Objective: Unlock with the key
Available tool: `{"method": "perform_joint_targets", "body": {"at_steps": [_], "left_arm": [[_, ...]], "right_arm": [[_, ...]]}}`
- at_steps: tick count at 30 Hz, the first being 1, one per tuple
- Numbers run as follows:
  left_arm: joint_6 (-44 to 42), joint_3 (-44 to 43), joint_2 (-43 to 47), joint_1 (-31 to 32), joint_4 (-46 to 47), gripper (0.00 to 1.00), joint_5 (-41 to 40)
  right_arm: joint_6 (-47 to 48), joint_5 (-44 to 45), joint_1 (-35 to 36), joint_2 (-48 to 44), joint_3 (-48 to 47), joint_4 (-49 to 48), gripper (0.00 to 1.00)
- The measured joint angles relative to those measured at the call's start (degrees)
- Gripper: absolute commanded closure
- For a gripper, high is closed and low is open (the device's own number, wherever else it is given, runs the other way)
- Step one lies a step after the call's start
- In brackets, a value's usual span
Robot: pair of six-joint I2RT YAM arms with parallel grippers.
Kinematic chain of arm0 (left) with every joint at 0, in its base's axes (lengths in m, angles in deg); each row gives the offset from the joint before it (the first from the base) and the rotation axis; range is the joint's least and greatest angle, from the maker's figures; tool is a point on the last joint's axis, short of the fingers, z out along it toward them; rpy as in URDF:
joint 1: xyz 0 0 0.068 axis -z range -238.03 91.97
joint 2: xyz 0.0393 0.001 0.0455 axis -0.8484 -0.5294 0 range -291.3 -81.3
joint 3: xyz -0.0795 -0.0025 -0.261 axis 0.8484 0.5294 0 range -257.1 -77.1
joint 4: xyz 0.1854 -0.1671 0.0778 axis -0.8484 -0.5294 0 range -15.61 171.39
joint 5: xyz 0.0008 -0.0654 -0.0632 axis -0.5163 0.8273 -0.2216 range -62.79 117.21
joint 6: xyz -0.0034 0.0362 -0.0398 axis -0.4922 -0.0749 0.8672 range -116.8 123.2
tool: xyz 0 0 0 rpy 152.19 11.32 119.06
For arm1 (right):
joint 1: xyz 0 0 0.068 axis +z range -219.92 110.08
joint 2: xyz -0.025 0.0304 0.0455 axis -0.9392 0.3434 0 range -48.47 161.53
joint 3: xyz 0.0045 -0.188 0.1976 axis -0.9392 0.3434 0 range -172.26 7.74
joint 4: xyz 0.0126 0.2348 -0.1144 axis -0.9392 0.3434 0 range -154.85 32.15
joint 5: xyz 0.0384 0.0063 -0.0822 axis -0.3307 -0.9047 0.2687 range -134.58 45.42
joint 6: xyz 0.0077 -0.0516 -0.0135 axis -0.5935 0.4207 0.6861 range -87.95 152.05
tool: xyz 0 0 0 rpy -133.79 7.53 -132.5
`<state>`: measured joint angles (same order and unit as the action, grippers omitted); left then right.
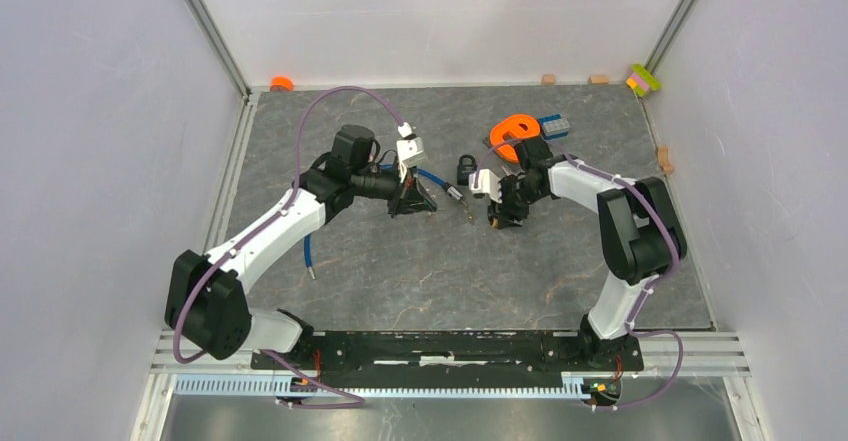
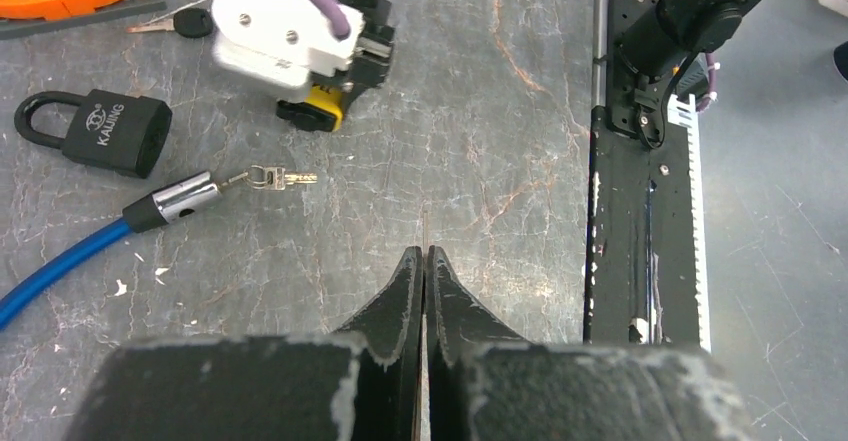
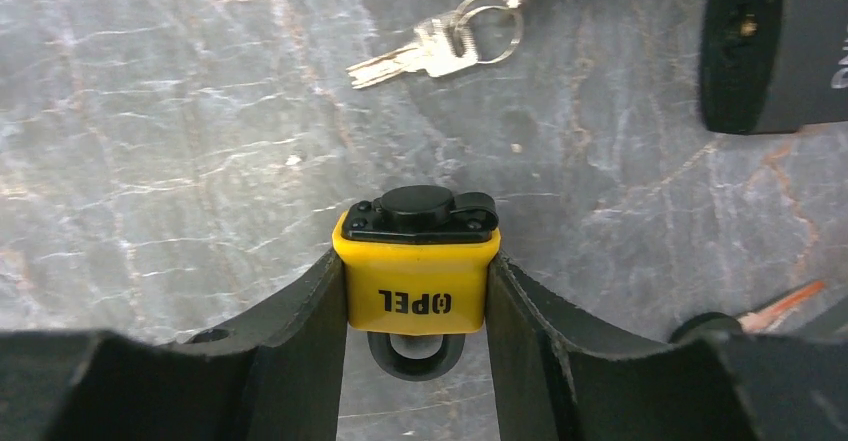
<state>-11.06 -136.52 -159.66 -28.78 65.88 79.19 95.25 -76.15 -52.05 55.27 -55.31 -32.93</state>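
Observation:
My right gripper (image 3: 415,261) is shut on a small yellow padlock (image 3: 415,279) marked OPEL and holds it by its sides, its black keyhole end pointing away from the wrist. The padlock also shows in the left wrist view (image 2: 322,109). My left gripper (image 2: 426,253) is shut on a thin flat key (image 2: 424,226), seen edge-on as a sliver sticking out past the fingertips. In the top view the left gripper (image 1: 425,204) faces the right gripper (image 1: 500,216) across a short gap.
A black padlock (image 2: 110,133) lies on the table. A blue cable lock (image 2: 60,261) has a chrome end with ringed keys (image 2: 283,176) in it. A black-headed key (image 2: 190,23) lies by an orange part (image 1: 515,126). Small blocks sit along the back wall.

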Motion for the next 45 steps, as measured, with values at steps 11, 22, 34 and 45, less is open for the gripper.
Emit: {"method": "perform_joint_targets", "body": {"at_steps": [11, 22, 34, 45], "left_arm": [[2.05, 2.99, -2.75, 1.20, 1.88, 0.98, 0.17], [1.81, 3.08, -2.91, 9.25, 1.46, 0.98, -5.05], [1.84, 2.12, -2.91, 14.88, 1.88, 0.98, -19.17], [1.90, -1.16, -3.48, 17.68, 2.36, 0.98, -27.71]], "right_arm": [[4.57, -14.88, 0.00, -5.44, 5.68, 10.12, 0.80], [-2.69, -27.93, 0.00, -9.03, 6.62, 9.53, 1.00], [-34.47, -25.35, 0.00, -23.26, 18.27, -20.22, 1.00], [-42.66, -22.99, 0.00, -23.67, 20.81, -26.23, 1.00]]}}
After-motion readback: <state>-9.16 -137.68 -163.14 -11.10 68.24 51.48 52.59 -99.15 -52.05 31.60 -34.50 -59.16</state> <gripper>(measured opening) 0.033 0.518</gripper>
